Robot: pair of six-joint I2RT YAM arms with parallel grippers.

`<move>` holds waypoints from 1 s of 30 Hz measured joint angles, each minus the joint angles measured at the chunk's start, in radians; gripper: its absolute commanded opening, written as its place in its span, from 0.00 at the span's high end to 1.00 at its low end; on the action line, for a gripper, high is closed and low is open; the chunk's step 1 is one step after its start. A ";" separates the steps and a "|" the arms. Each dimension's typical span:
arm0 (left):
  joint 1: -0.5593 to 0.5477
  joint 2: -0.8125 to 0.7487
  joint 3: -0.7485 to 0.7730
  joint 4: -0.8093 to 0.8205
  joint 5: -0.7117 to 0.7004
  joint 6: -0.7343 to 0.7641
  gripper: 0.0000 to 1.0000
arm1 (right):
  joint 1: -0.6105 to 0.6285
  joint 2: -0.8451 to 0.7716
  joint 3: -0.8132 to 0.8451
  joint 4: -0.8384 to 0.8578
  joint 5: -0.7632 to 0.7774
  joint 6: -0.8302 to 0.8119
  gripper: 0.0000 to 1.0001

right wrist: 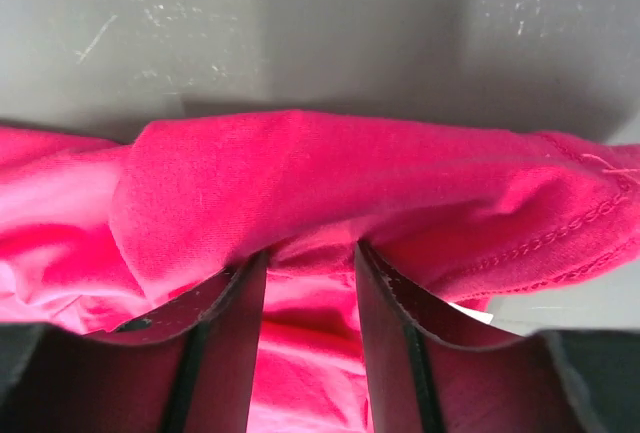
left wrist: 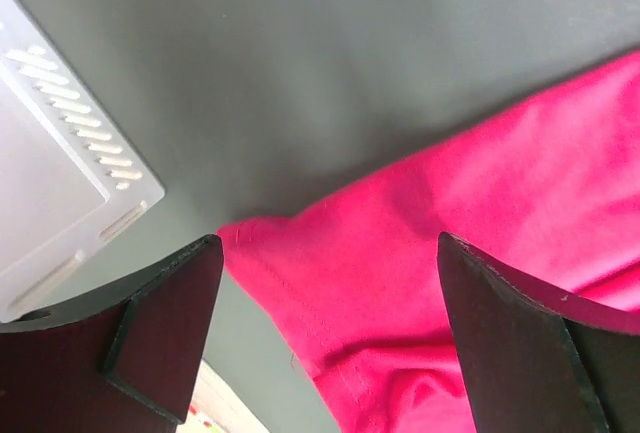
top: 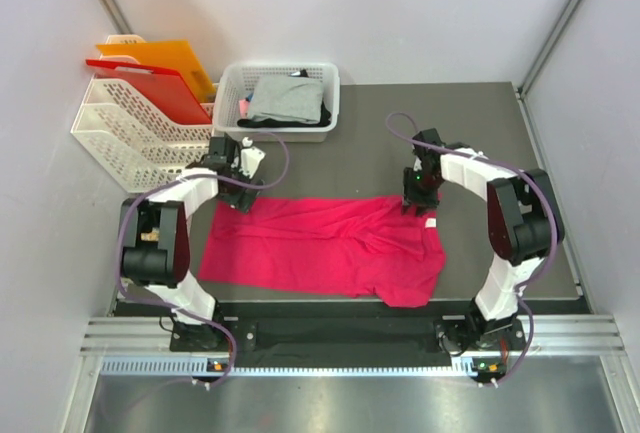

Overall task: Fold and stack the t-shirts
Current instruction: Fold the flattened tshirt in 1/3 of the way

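A bright pink-red t-shirt (top: 320, 243) lies spread across the dark table. My left gripper (top: 238, 191) hovers over its far-left corner (left wrist: 260, 238), fingers (left wrist: 170, 323) wide open, nothing between them but cloth below. At the shirt's far-right corner my right gripper (top: 415, 198) presses into the fabric. Its jaws are partly closed with a gap left, a fold of pink-red cloth (right wrist: 320, 183) bunches over the tips (right wrist: 310, 253), and more cloth lies in the gap. A grey t-shirt (top: 287, 96) lies on a black one (top: 324, 113) in the white basket (top: 280, 69).
A white slotted rack (top: 120, 138) at the back left holds an orange folder (top: 172, 61) and a red folder (top: 150, 88). A white plastic container corner (left wrist: 60, 173) sits just beyond my left gripper. Bare table (top: 460, 123) extends at the back right.
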State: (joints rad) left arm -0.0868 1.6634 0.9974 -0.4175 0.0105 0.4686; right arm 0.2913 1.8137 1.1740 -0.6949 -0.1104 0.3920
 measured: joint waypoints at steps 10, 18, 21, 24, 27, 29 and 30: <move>-0.023 -0.080 -0.034 0.007 0.043 -0.004 0.10 | -0.064 0.015 0.013 -0.021 -0.018 -0.007 0.65; -0.042 0.039 0.021 0.019 0.051 -0.019 0.11 | -0.148 0.089 0.117 -0.096 0.030 -0.024 0.66; -0.055 0.045 0.024 0.026 0.045 -0.019 0.11 | -0.151 0.115 0.155 -0.121 0.044 -0.032 0.66; -0.063 0.052 0.031 0.025 0.042 -0.026 0.11 | -0.151 0.140 0.187 -0.148 0.048 -0.034 0.67; -0.076 0.058 0.039 0.022 0.021 -0.035 0.11 | -0.155 0.167 0.224 -0.185 0.049 -0.037 0.67; -0.095 0.064 0.048 0.021 0.007 -0.046 0.12 | -0.163 0.182 0.245 -0.202 0.044 -0.037 0.67; -0.108 0.073 0.056 0.032 0.005 -0.057 0.12 | -0.171 0.193 0.259 -0.209 0.044 -0.038 0.68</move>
State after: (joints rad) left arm -0.1951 1.7367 1.0534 -0.3859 0.0151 0.4114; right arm 0.1207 2.0071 1.4330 -0.9035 -0.0662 0.3542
